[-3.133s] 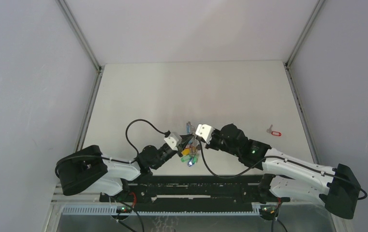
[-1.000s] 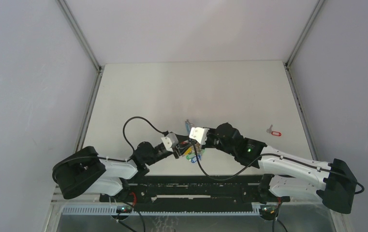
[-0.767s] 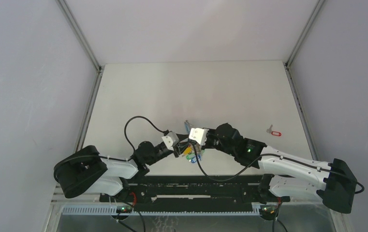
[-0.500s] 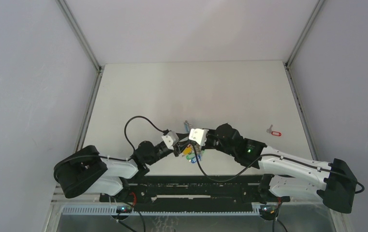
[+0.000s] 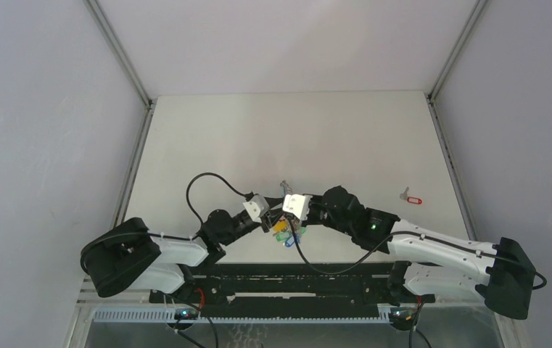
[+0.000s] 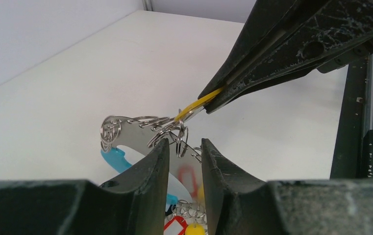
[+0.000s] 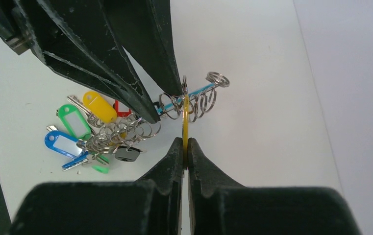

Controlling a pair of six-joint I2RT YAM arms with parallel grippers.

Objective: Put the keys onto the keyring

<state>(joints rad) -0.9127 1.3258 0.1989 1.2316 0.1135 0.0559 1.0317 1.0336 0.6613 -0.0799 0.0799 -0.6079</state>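
Observation:
The keyring, a grey loop with a cyan section and a fringe of tagged keys, is held a little above the table between both grippers. My left gripper is closing on the loop's grey body, and it also shows in the top view. My right gripper is shut on the orange-yellow tag of one key, seen edge-on. That tag's small ring touches the rings on the loop. The red-tagged key lies alone on the table to the right.
The white table is bounded by side rails and grey walls. The black arm rail runs along the near edge. A black cable loops from the left wrist.
Over three seconds the right gripper shifted a little left and closer to the left one, with the keyring between them. In the last second there is hardly any movement.

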